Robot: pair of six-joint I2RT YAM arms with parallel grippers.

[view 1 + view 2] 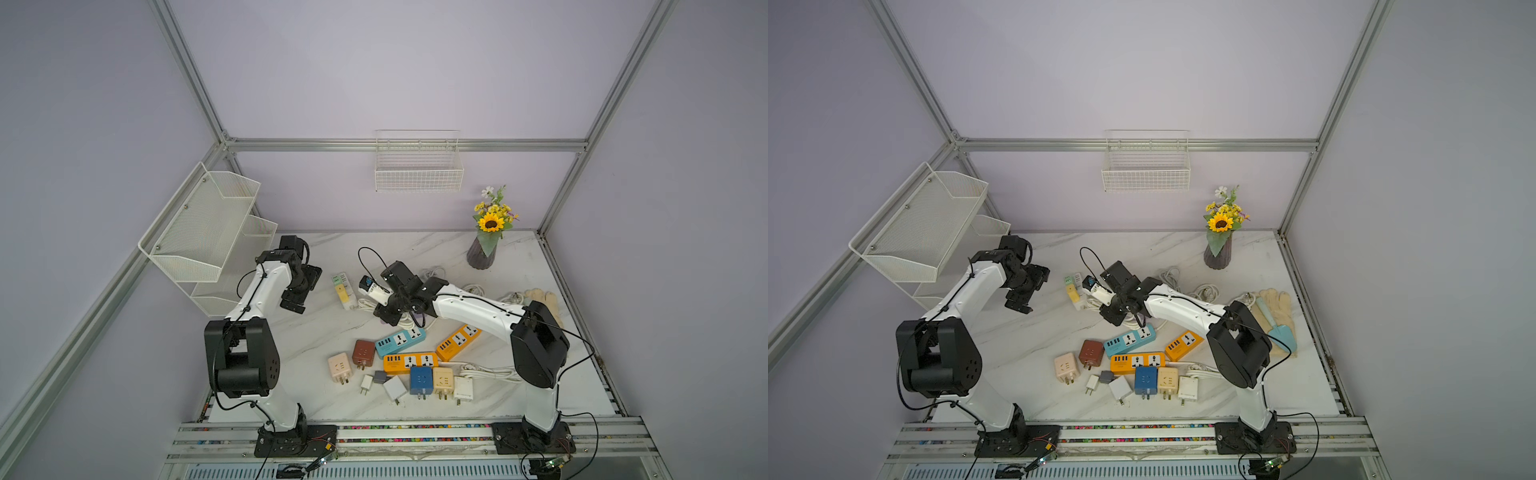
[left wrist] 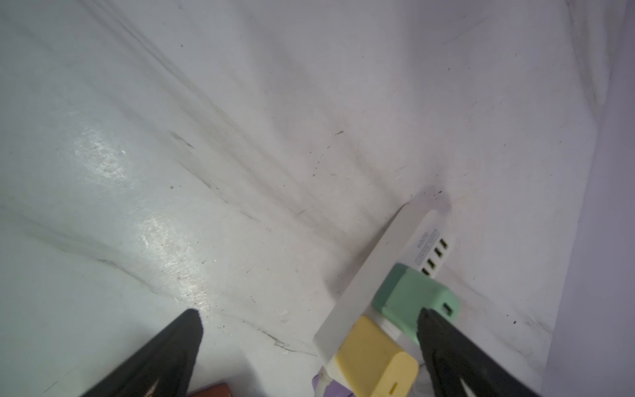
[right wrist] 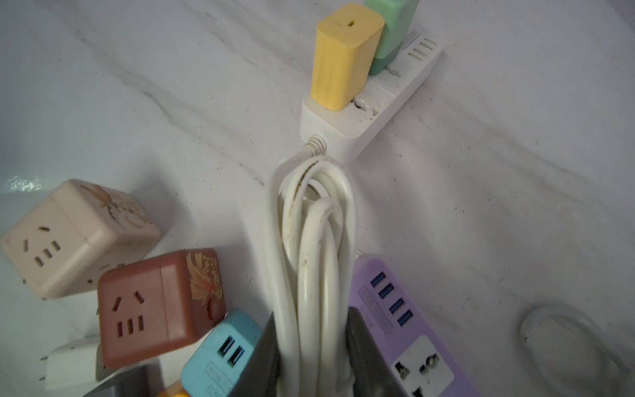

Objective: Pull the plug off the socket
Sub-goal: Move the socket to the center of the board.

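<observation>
The right gripper (image 3: pixel 312 314) is clamped on a bundle of white cord (image 3: pixel 309 240) leading to the white power strip (image 3: pixel 378 99). A yellow plug (image 3: pixel 345 58) and a green plug (image 3: pixel 391 31) stand side by side, seated in that strip, which lies left of the table's (image 1: pixel 316 332) middle, toward its back edge. The left gripper (image 2: pixel 308 312) hangs beside the strip, jaws spread wide, grasping nothing. A pink cube adapter (image 3: pixel 79 237) and a brown cube adapter (image 3: pixel 161 306) lie near the cord.

Top views high, angled down; wrist views close, share power strip (image 2: pixel 364 285).
</observation>
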